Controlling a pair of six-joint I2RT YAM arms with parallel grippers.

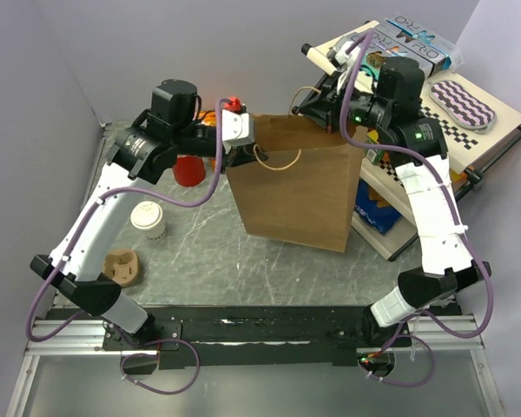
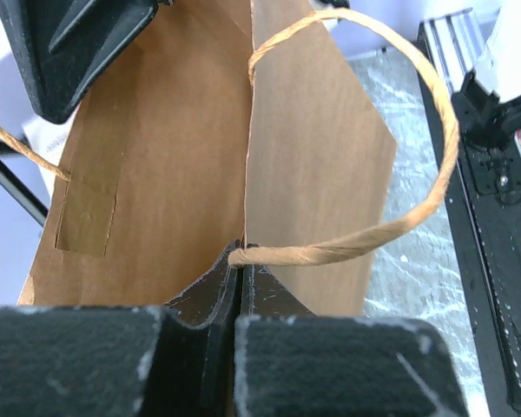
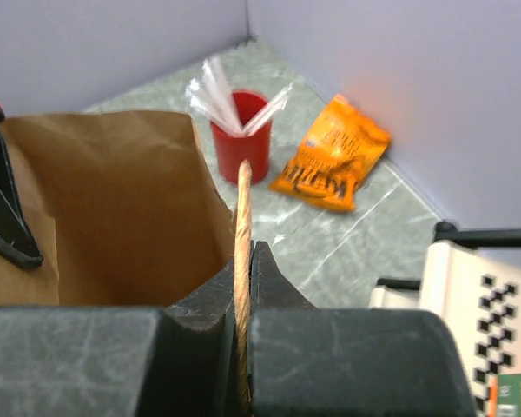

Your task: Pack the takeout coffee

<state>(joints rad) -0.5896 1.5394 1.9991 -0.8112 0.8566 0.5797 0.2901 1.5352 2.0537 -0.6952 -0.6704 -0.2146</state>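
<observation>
A brown paper bag [image 1: 300,187] is held up above the table by both my grippers. My left gripper [image 1: 243,149] is shut on the bag's near-left rim beside its twine handle [image 2: 391,228]; the bag wall [image 2: 191,156] fills the left wrist view. My right gripper [image 1: 326,104] is shut on the bag's other twine handle [image 3: 241,217] at the far right rim, with the bag's open mouth [image 3: 113,200] to its left. The takeout coffee [image 1: 148,219], a small white cup with a white domed lid, stands on the table left of the bag, apart from both grippers.
A red cup with white sticks [image 1: 189,168] stands behind the left arm and shows in the right wrist view [image 3: 240,130] beside an orange snack packet [image 3: 332,163]. A brown pulp carrier tray [image 1: 122,267] lies front left. A shelf with boxes [image 1: 434,95] stands at the right.
</observation>
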